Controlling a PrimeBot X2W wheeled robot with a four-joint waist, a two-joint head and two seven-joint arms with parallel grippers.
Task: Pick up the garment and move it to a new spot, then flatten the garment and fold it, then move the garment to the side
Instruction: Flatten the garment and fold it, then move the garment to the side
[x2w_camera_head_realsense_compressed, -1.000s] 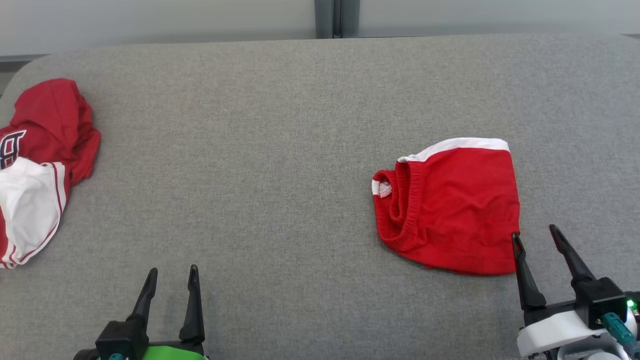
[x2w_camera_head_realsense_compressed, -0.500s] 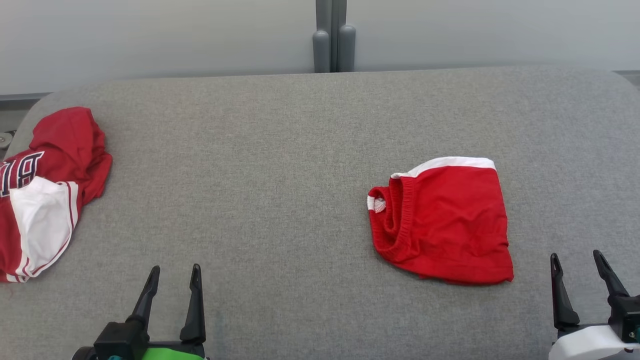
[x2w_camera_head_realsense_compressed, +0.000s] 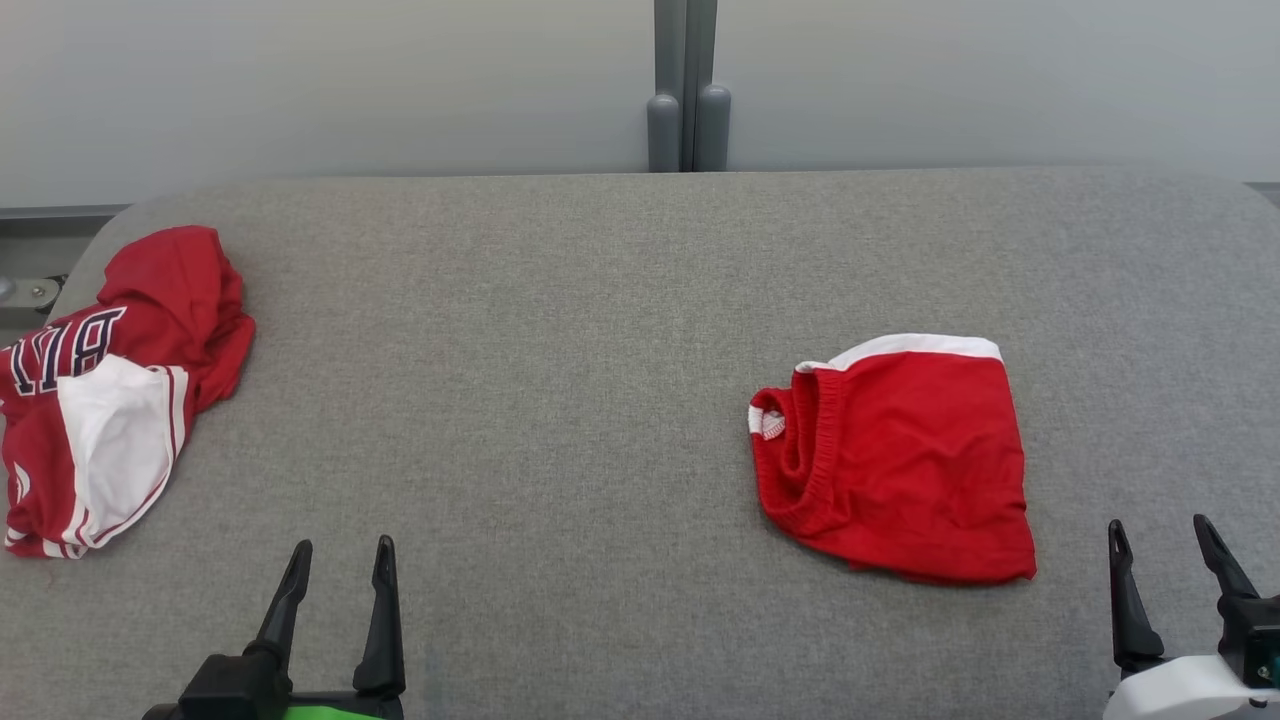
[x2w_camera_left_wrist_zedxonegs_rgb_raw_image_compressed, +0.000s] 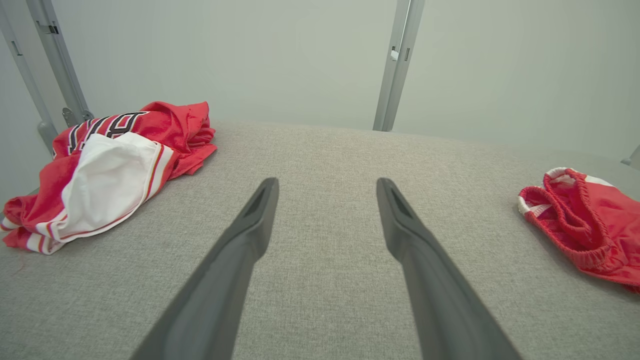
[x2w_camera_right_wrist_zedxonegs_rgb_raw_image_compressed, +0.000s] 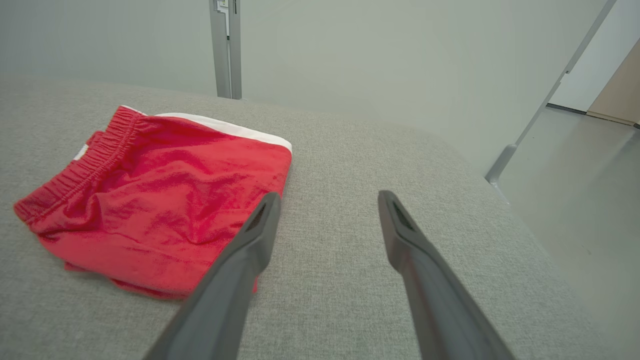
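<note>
Head view, looking down on a grey fabric-covered table (x2w_camera_head_realsense_compressed: 560, 300). The garment (x2w_camera_head_realsense_compressed: 110, 400), a bright red jersey w/ a white panel, thin red-white stripes & black white-outlined letters, lies crumpled in a heap at the table's far left edge, not flattened or folded. Well apart, toward the right, lie smaller red shorts (x2w_camera_head_realsense_compressed: 895, 460), folded flat, elastic waistband facing left, white band along the far edge. Left gripper (x2w_camera_head_realsense_compressed: 343, 545) is at bottom left, fingers spread wide, holding nothing, over bare table; its wrist view has the garment (x2w_camera_left_wrist_zedxonegs_rgb_raw_image_compressed: 110, 170) off to the left and the red shorts (x2w_camera_left_wrist_zedxonegs_rgb_raw_image_compressed: 590, 220) off to the right. Right gripper (x2w_camera_head_realsense_compressed: 1158, 523) is at bottom right, fingers also wide apart & empty, near the shorts' near right corner, not touching in head view. Behind the table is a pale wall w/ a grey post (x2w_camera_head_realsense_compressed: 688, 100).
</note>
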